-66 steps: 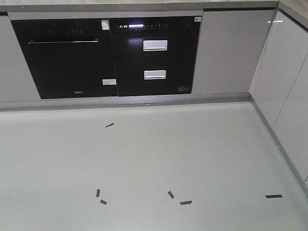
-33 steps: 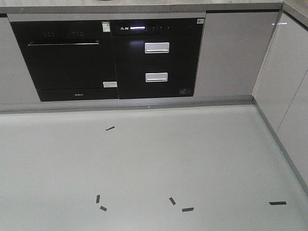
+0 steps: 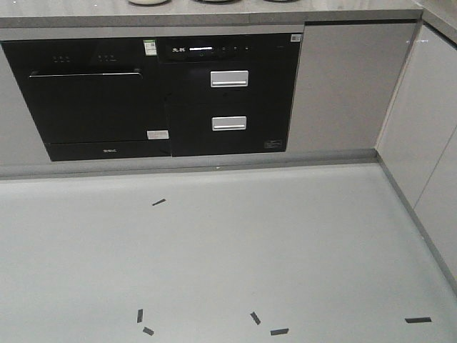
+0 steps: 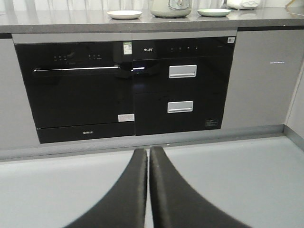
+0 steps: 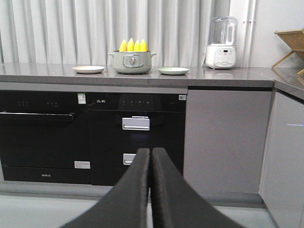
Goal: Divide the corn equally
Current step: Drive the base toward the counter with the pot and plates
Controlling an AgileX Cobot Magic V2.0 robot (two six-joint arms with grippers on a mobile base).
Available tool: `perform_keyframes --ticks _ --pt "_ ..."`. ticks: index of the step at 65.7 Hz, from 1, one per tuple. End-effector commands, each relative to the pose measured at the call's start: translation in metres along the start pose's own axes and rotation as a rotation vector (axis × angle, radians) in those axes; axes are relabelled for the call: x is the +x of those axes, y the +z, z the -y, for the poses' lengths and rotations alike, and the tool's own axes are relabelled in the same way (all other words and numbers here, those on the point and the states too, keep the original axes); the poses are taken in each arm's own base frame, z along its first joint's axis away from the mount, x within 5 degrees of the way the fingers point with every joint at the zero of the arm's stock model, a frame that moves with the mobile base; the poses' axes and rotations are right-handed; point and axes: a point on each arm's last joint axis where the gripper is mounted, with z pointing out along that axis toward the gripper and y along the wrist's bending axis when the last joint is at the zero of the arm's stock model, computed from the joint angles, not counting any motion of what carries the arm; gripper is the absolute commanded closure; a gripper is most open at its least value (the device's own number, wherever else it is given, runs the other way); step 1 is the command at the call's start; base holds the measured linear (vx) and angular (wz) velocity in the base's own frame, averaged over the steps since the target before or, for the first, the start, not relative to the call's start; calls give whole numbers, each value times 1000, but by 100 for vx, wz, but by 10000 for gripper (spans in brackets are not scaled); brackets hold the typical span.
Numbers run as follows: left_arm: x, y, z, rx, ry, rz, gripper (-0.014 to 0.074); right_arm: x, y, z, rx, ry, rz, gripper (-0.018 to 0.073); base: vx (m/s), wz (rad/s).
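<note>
Both pincers are clenched with nothing in them. The left pincer (image 4: 148, 153) has its two black fingers pressed together along their length, and the right pincer (image 5: 150, 152) looks the same. Each hangs above the pale floor (image 3: 285, 243), facing the kitchen cabinets.

The corn (image 5: 133, 45) shows only in the right wrist view. Four yellow cobs stand upright, tips up, side by side in a grey-green pot (image 5: 132, 62) on the grey countertop (image 5: 228, 75). A white plate (image 5: 88, 69) lies left of the pot and a pale green plate (image 5: 173, 71) lies right of it, each apart from the pot. Farther right stands a white appliance with a clear jug (image 5: 221, 42).

Below the counter are a black built-in oven (image 3: 89, 100) and a black drawer unit with two silver handles (image 3: 228, 100). Short black tape marks (image 3: 158, 202) dot the floor.
</note>
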Motion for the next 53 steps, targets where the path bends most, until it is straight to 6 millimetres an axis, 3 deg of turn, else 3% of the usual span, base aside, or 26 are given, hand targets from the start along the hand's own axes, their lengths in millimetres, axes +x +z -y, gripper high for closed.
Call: perform_keyframes --ticks 1,53 --pt "3 0 0 -2 -14 66 602 -2 0 0 7 -16 66 568 13 10" --pt "3 0 0 -2 -14 66 602 -2 0 0 7 -16 66 568 19 7"
